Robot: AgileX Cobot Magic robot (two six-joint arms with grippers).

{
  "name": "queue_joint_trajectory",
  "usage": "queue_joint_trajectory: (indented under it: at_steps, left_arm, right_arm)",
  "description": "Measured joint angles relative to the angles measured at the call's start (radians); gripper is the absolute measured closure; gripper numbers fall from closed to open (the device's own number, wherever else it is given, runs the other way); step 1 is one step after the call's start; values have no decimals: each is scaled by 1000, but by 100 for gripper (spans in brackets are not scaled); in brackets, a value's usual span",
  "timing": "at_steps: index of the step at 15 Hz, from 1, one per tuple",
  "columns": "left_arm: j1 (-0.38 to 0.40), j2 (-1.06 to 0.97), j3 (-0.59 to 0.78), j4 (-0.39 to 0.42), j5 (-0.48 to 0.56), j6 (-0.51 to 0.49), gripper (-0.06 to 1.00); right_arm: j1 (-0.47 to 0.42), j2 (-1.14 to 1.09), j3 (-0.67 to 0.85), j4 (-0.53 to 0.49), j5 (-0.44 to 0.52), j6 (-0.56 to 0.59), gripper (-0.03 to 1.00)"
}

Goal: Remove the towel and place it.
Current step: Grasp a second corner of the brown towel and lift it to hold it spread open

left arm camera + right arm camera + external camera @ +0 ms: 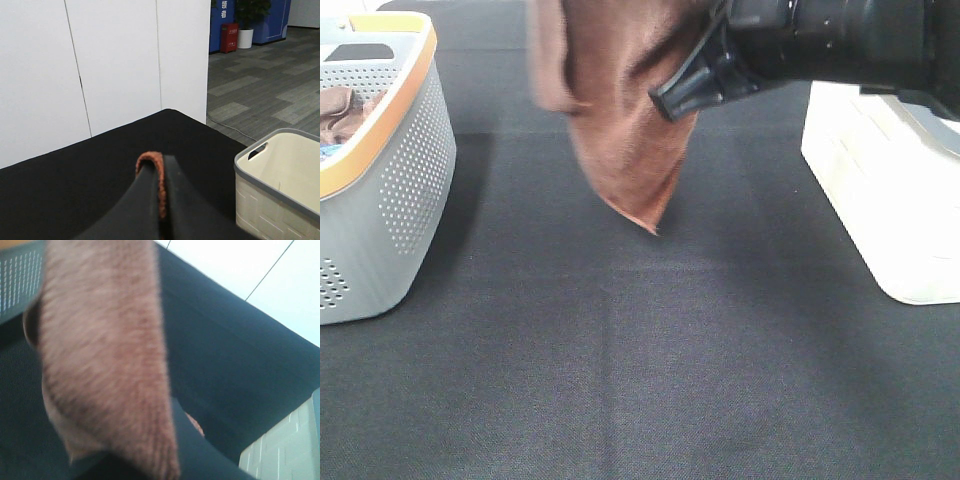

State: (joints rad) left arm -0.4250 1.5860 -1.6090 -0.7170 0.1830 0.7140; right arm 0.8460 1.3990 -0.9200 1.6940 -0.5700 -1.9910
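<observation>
Right of the basket [415,170] holding a brown cloth [342,110], both end effectors [162,172] [192,435] clamp the towel [620,130].

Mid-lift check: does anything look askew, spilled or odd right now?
Nothing spilled or damaged. The towel hangs bunched to a point over the table, not spread flat, and the left claw pinches only a thin edge of it.

The towel [620,140] is plush, fuzzy reddish-brown cloth. The worktop [640,380] is covered in matt black woven fabric. The left basket [390,210] is perforated grey plastic with a smooth orange rim. The right basket [890,200] is embossed cream plastic.
</observation>
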Motion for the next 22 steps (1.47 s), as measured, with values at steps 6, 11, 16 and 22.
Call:
queue_joint_trajectory:
  at_steps: [6, 11, 16, 22]
  left_arm:
    - [0, 0, 0, 76, -52, 0, 94]
    - [0, 22, 0, 136, -113, 0, 94]
    - [2, 128, 0, 166, -231, 0, 94]
    - [2, 264, 0, 190, -485, 9, 94]
  right_arm:
    - [0, 0, 0, 47, 9, -97, 97]
    - [0, 0, -38, -17, -18, -107, 97]
    - [-5, 39, -180, -126, -77, -108, 97]
    - [-240, 291, -409, -156, -28, -108, 97]
